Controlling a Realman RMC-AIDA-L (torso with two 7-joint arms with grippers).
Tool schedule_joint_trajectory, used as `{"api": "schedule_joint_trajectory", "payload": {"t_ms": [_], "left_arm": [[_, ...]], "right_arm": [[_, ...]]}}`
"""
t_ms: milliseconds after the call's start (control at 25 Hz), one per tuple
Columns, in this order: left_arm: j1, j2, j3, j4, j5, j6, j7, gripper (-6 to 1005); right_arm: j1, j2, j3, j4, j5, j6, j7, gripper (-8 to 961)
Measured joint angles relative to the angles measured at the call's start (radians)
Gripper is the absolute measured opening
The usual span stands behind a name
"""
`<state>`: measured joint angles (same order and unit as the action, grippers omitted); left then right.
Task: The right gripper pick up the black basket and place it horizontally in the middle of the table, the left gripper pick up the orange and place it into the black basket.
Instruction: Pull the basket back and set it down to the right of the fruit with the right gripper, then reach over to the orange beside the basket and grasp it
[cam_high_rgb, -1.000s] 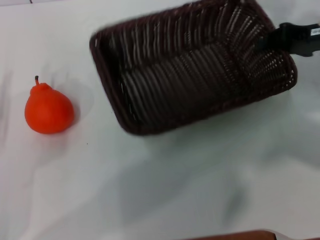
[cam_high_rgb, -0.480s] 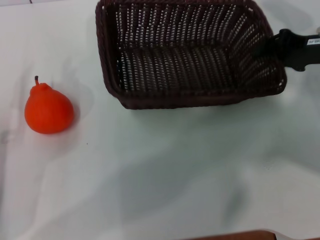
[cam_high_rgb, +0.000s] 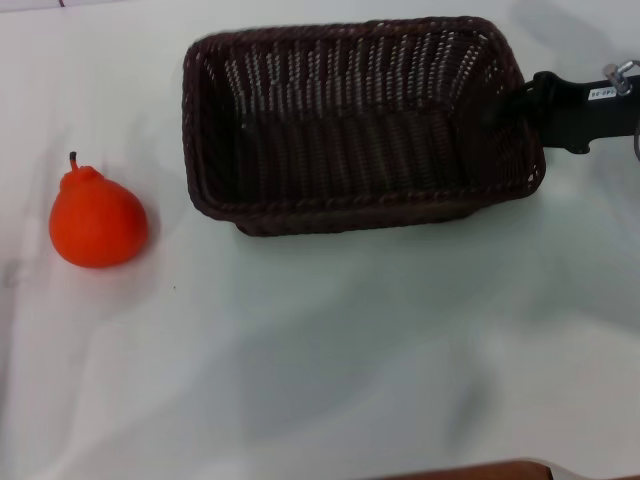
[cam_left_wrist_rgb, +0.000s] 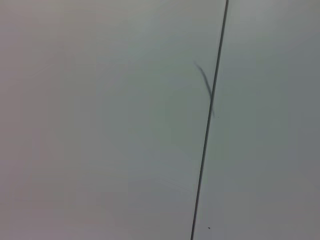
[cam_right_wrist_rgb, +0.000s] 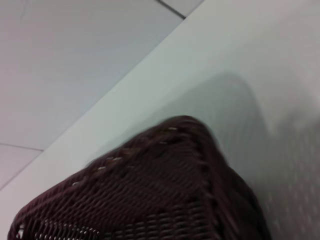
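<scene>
1. Sitting at the far side of the table, the basket lies with its long side going left to right, and I can see down into it.
2. My right gripper is at the basket's right end, touching the rim there.
3. I think the gripper is holding that rim, but its fingers are hidden behind the weave, so I cannot tell for sure how they stand.
4. I cannot tell if the basket rests flat on the table or hangs just above it.
5. From the right wrist camera I see one basket corner up close, with its braided rim, and the pale table behind it.
6. That same camera shows the table's edge and a grey tiled floor past it.
7. My orange sits on the table well to the left of the basket, apart from it.
8. It stands upright with its short dark stem on top.
9. I do not see my left gripper in any camera.
10. My left wrist camera shows only a plain pale surface with a thin dark line across it.
11. A brown strip shows at the near edge of the head camera.
</scene>
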<state>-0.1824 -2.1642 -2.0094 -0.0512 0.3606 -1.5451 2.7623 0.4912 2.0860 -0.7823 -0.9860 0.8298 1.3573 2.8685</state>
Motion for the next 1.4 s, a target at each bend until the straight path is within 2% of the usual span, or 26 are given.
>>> {"api": "schedule_joint_trajectory", "payload": {"t_ms": [400,600,680,1080,1200,1400], "left_arm": [[-0.014,0.0,0.007,0.001,0.0,0.025,-0.005,779],[-0.015,0.004,0.061,-0.003,0.0,0.058,-0.046,779],[-0.015,0.015,0.101,-0.01,0.0,0.07,-0.086,778],[-0.025,0.117,0.428,-0.028,0.0,0.181,-0.313,777],[-0.026,0.124,0.473,-0.026,0.0,0.211,-0.336,776],[-0.035,0.118,0.521,-0.029,0.0,0.243,-0.334,775]], "right_arm": [[0.008,0.003,-0.047,-0.018,-0.044,0.027,0.022,450],[0.003,0.003,-0.048,-0.061,-0.033,0.054,0.015,613],[-0.006,0.003,-0.047,-0.099,-0.013,0.073,0.008,613],[-0.033,0.001,-0.007,-0.215,0.085,0.128,-0.059,611],[-0.049,0.002,0.031,-0.208,0.163,0.129,-0.132,611],[-0.068,-0.001,0.077,-0.172,0.222,0.132,-0.193,610]]}}
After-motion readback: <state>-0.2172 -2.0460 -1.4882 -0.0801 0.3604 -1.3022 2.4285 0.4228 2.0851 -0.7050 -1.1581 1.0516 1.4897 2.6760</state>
